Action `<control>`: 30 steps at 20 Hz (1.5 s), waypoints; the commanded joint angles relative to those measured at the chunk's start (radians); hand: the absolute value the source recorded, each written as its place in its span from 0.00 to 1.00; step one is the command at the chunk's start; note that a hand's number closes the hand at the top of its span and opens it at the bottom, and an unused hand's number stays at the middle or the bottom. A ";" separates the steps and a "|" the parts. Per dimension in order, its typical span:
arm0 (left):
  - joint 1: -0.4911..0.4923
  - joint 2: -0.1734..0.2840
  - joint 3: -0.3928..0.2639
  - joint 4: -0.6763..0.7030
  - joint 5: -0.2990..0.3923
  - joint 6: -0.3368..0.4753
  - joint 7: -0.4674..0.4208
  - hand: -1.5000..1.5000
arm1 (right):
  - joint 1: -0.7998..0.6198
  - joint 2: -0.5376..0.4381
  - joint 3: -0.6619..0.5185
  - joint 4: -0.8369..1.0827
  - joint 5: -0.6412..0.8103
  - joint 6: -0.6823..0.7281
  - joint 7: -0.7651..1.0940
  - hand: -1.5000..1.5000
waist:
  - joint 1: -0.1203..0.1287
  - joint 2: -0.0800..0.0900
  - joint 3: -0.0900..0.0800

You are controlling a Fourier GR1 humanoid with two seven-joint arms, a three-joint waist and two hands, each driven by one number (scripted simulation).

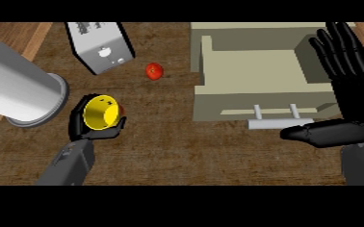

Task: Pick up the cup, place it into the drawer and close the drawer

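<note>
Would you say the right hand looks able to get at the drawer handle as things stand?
Probably yes: the right hand is open beside the drawer, its thumb already by the handle, and nothing lies between them.

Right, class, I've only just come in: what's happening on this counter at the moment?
The robot's left hand has its fingers curled round a yellow cup, held over the wooden counter. The beige drawer stands open with nothing visible inside. The right hand rests open at the drawer's right side. A small red fruit lies between cup and drawer.
</note>
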 commanded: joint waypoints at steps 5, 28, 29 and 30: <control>-0.146 -0.035 -0.063 -0.126 0.002 -0.098 0.076 1.00 | 0.004 -0.017 -0.016 -0.018 -0.010 0.005 0.031 0.00 | 0.019 -0.011 0.004; -0.727 -0.157 -0.382 -0.295 0.096 0.378 0.789 1.00 | -0.016 0.003 -0.018 0.053 0.047 -0.016 -0.052 0.00 | -0.016 -0.002 0.005; -0.761 -0.157 -0.385 -0.265 0.100 0.408 0.811 1.00 | -0.029 0.012 0.014 -0.004 0.044 -0.027 0.025 0.00 | -0.021 -0.003 0.004; -0.785 -0.157 -0.394 -0.244 0.144 0.402 0.854 1.00 | 0.027 0.003 -0.002 -0.001 0.023 0.014 -0.039 0.00 | -0.033 -0.002 0.005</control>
